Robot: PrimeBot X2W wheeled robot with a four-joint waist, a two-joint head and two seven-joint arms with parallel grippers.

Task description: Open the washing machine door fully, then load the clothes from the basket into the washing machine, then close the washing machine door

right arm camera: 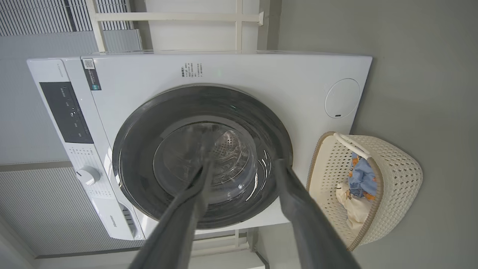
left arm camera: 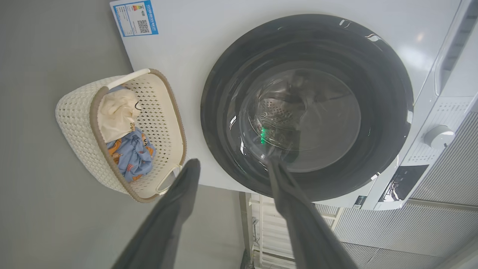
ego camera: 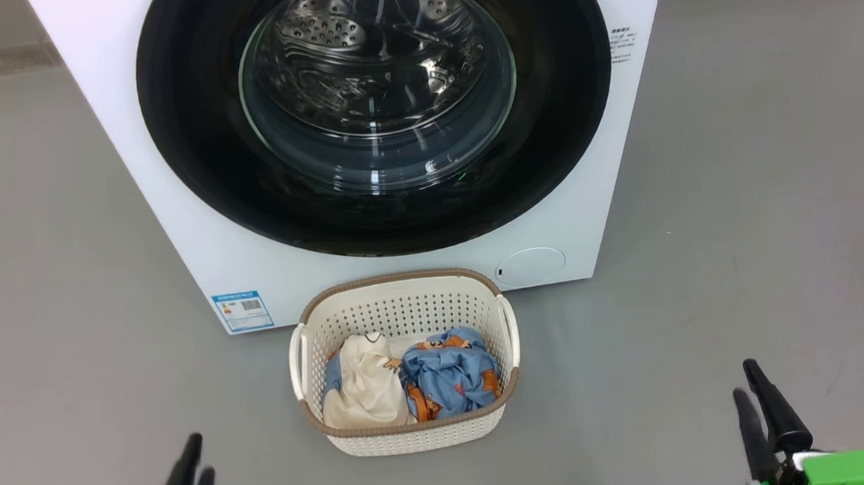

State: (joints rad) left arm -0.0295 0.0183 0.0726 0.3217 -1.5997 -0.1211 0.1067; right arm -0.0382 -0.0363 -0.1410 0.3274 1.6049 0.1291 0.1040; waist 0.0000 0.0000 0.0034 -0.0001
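Glossy black and round, the washing machine door [ego camera: 375, 103] is shut flat against the white washing machine [ego camera: 176, 235], with the steel drum showing through its domed glass. The basket [ego camera: 410, 433] stands on the grey floor [ego camera: 68, 295] just in front of the machine, under the door's lower edge. Both clothes are in it: the cream-white garment [ego camera: 366, 387] to my left and the blue printed garment [ego camera: 449, 376] beside it.

My left gripper [ego camera: 200, 455] and right gripper [ego camera: 744, 378] hang low on either side of the basket, well apart from everything. Each has its fingers spread and holds nothing.

Opening the door comes first, I judge, and that is where trouble could start. I cannot make out a handle or tell the hinge side, so I might pull the wrong edge and my fingertips could skid off the slick rim. The basket is also close to the machine. A low reach could nudge it aside or tip it, spilling the garments onto the floor.
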